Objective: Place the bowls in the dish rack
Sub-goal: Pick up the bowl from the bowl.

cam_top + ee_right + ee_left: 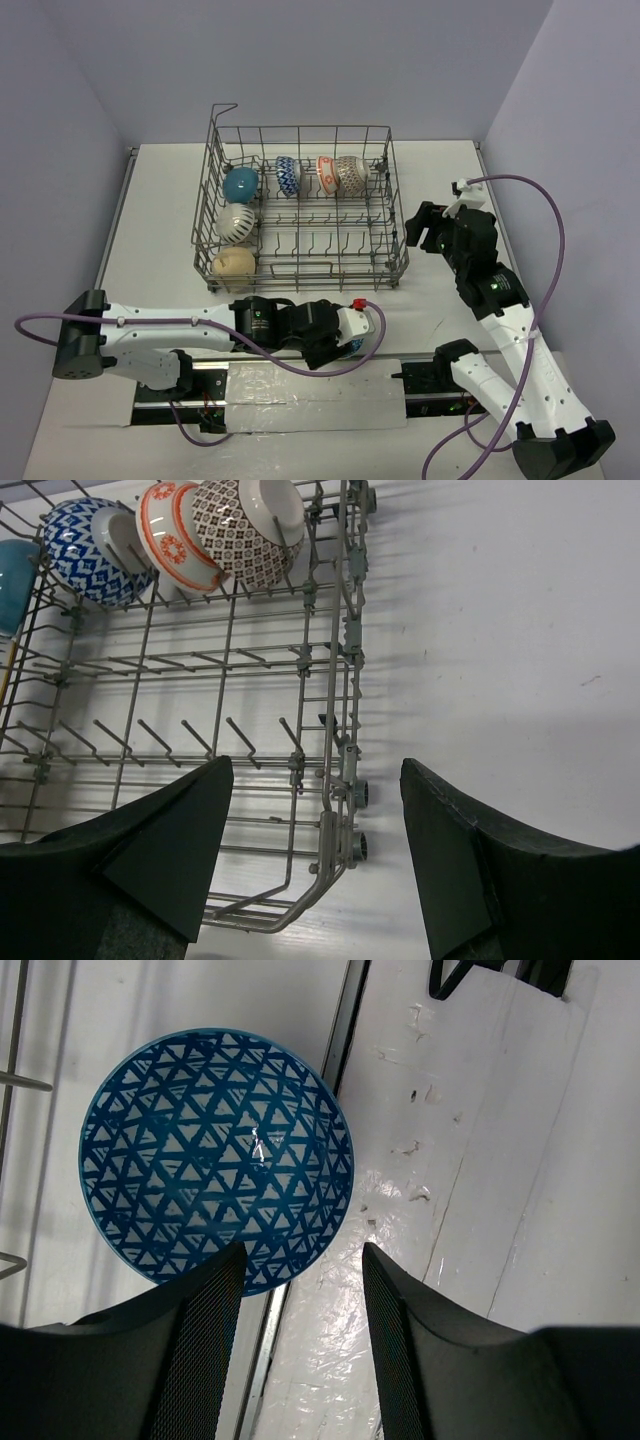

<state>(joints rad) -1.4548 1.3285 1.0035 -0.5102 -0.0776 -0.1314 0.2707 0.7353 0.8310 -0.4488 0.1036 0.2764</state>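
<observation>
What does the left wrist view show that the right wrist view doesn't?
Only left wrist: a blue triangle bowl, open side up on the table, just beyond the left gripper. Only right wrist: the rack beyond the right gripper, with a blue-white bowl, an orange bowl and a brown bowl on edge in its far row, and a teal bowl at the frame's edge. Both: white table and open, empty jaws; wires at the left wrist view's edge may be the rack.
</observation>
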